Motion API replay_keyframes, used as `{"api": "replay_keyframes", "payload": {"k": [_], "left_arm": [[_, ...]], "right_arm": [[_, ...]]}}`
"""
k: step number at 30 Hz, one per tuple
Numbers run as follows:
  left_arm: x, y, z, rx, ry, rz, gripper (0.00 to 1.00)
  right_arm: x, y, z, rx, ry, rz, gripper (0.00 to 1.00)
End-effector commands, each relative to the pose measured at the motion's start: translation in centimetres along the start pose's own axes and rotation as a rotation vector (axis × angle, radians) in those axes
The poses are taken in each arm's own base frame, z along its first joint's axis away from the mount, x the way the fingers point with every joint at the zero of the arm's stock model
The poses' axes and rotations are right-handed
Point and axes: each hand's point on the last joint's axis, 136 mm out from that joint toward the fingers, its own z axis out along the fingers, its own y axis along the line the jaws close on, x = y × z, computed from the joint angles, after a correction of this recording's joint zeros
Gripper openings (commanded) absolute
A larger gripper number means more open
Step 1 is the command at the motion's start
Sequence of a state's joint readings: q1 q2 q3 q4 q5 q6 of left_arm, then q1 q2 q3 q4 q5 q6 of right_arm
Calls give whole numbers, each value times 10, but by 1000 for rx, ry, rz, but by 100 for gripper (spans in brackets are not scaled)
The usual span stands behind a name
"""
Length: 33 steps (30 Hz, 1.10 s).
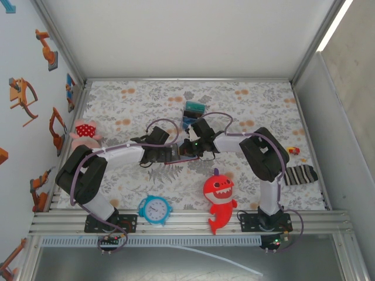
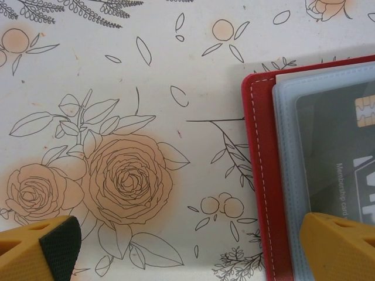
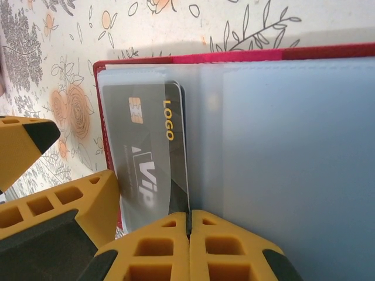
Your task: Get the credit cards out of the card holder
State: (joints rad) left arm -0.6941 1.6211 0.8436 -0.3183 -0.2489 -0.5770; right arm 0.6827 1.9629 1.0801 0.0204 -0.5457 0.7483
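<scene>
Three credit cards, one card holder

- "LOGO" stands in gold letters near the long edge of the dark credit card.
- "ViP" runs in large white letters across the same card.
- In the left wrist view, small pale print on that card reads "Membership card".

Both arms bend inward over the table's middle, wrists close together. The left gripper has jaws spread wide; the right gripper has fingertips pressed together.
</scene>
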Motion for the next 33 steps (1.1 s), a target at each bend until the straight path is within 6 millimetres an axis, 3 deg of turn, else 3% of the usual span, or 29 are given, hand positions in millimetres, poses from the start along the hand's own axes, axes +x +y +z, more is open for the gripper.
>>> {"api": "replay_keyframes", "payload": {"k": [1,16,33], "left_arm": [[11,4,2,-32,42,13,97],[9,5,0,-35,40,20,97],[-22,-4,-15,-19,-60,43,97]], "right_arm": [[-2,0,-10,2,-25,9,0],[-5,-4,-16,11,-38,19,0],[-8,-7,-22,54,-55,10,0]]}}
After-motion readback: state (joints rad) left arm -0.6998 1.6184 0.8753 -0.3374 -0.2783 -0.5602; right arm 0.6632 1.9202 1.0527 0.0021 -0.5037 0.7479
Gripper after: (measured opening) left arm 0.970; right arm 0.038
